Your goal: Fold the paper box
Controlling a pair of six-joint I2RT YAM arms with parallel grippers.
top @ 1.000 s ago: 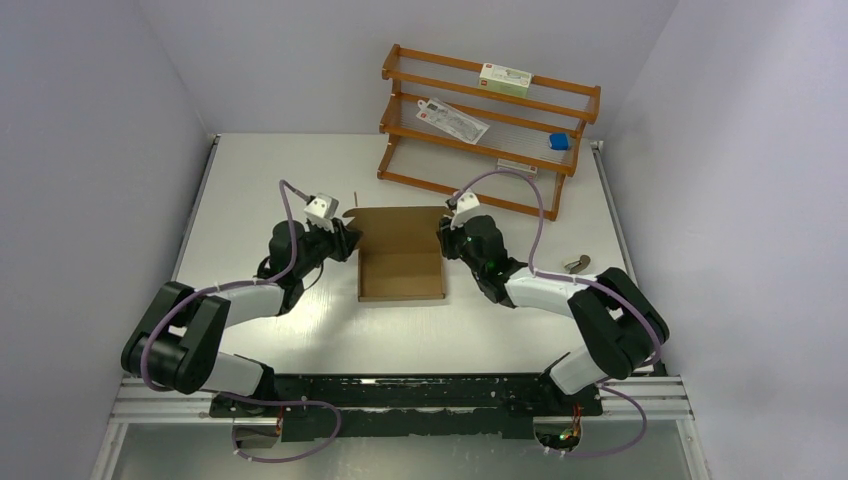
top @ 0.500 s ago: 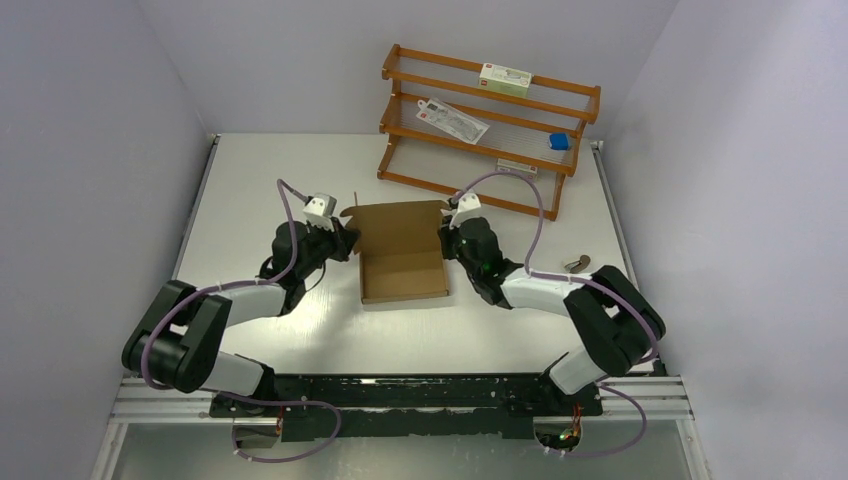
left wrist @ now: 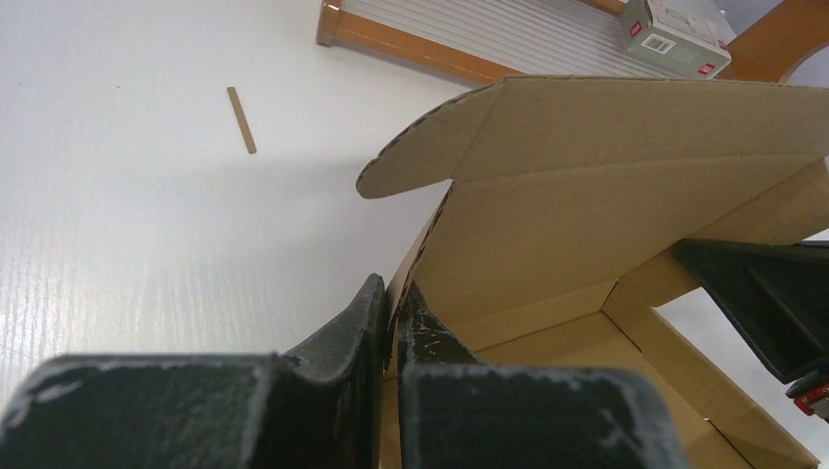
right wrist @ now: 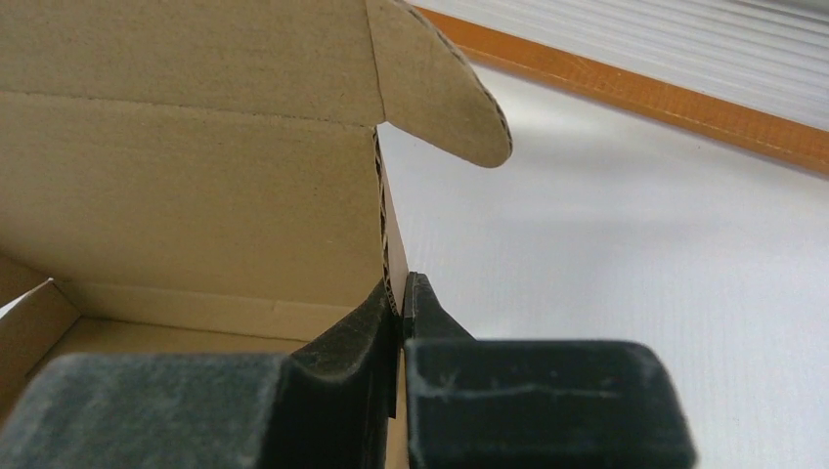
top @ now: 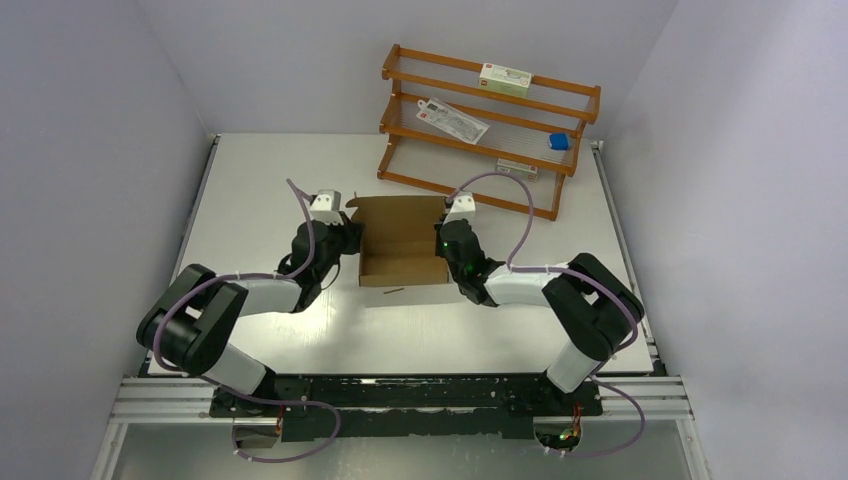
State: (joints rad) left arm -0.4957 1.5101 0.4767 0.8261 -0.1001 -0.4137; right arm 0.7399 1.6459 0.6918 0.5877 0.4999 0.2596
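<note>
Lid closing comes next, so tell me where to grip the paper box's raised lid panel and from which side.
Grip the lid panel of the paper box at its free top edge, coming from above with one finger each side: it stands raised and thin. Avoid the rounded ear tabs, probably floppy. The left gripper and right gripper pinch the lid's side flaps.

top external: fixed high behind my arm bases, looking down over the whole table (top: 260, 170) | left wrist: hard against my left gripper (left wrist: 393, 293), facing the far wooden rack (left wrist: 411, 47) | right wrist: likewise at my right gripper (right wrist: 401, 288) | shared: paper box (right wrist: 196, 186), its raised back flap
</note>
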